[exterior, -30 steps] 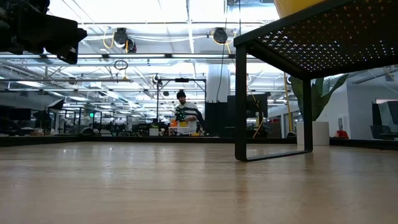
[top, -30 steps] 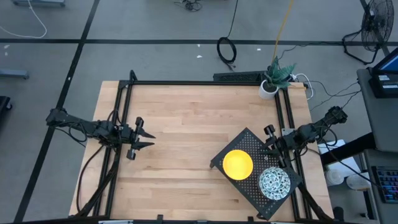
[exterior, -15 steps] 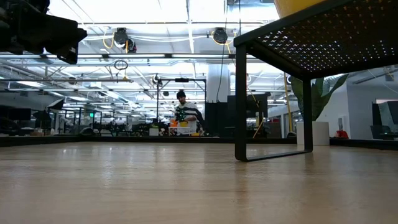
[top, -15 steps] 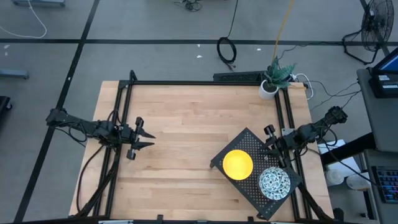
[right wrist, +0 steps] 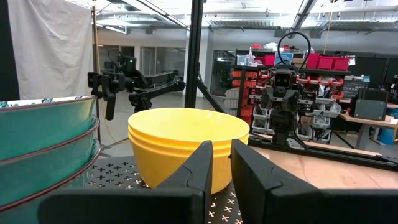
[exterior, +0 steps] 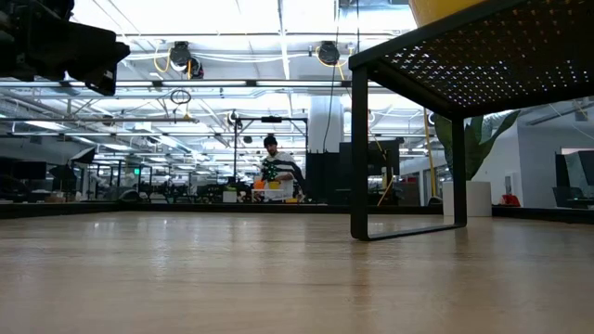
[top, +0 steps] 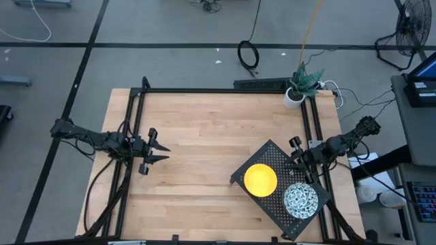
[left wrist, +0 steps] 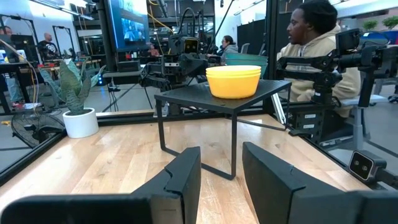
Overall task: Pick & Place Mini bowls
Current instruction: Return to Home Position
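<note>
Yellow bowls [top: 260, 179]: stacked on the shelf [top: 271, 151], at the end nearer the table's middle.
Blue bowls [top: 300, 199]: stacked on the same shelf, just beside the yellow stack and not touching it.
Table [top: 204, 122]: the shelf is carried on its right side, close to the right arm's base.
Right arm [top: 337, 144]: reached in to the shelf's edge; the right jaws are narrowed to a slit and nothing is held.
Left arm [top: 95, 139]: kept at the table's left side, well apart from the shelf; the left jaws are partly open and empty.
Key relation: the yellow stack lies straight ahead of the right jaws and near them, with the blue stack off to one side; the right arm is by far the nearer.
Stage: placing is judged done; only the retreat to rest is left.
Next move: a straight pull back from the shelf is called for before any turn.
Risk: a bowl rim could be clipped; whether the right jaws overhang the shelf top cannot be told for certain.
</note>
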